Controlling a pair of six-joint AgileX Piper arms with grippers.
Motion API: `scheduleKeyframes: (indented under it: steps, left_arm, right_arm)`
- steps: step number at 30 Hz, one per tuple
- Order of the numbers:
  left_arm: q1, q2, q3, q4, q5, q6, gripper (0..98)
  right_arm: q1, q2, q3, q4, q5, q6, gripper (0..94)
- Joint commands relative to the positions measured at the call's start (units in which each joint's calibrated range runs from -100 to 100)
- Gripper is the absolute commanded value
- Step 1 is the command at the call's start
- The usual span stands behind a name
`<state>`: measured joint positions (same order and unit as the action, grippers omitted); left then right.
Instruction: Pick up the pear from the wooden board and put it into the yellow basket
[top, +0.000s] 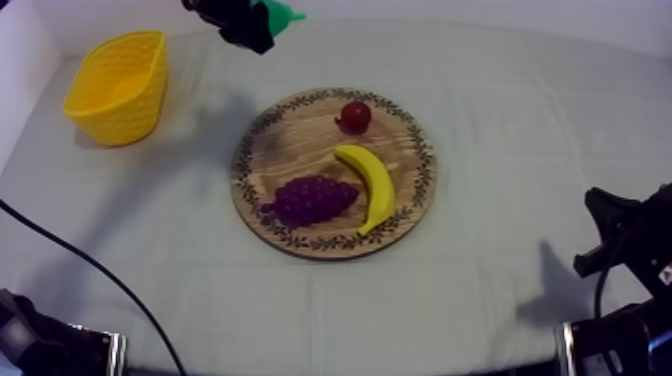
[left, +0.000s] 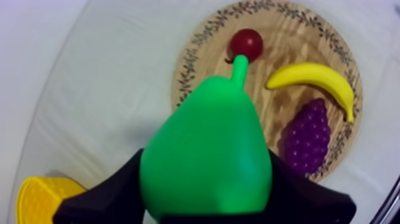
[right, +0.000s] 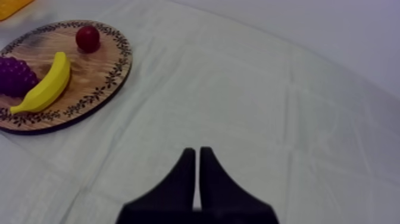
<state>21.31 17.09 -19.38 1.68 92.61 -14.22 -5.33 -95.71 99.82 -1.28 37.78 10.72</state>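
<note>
One round wooden board (top: 300, 140) sat on the bench (top: 520, 120). Three fruits lay on that board: one banana (top: 370, 180), one bunch of grapes (top: 312, 198) and one small red fruit (top: 354, 116). One pear (left: 208, 155) was off the board, beyond its far rim, making four fruits. One yellow basket (top: 125, 120) stood left of the board. The single grapes blurred together, perhaps two dozen.

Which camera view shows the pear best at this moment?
The left wrist view: the pear is close, body and stem plain, gripped by the left end effector. The top view catches a small green part beside the left arm. The right wrist view faces the wooden board and cloth.
</note>
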Motion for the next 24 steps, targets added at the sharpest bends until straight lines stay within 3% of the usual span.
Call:
scheduleKeyframes:
  steps: [1,15,24]
  left_arm:
    - [-1.0,-1.5,-0.2,0.21,-0.4,0.7,46.4]
    - [-9.0,-7.7,0.9,0.85,-0.5,9.0,46.4]
    - [-15.5,-9.9,0.4,0.91,-0.3,10.8,46.2]
  right_arm:
    - [0.0,0.0,0.0,0.0,0.0,0.0,0.4]
    - [0.0,0.0,0.0,0.0,0.0,0.0,0.4]
    - [0.0,0.0,0.0,0.0,0.0,0.0,0.4]
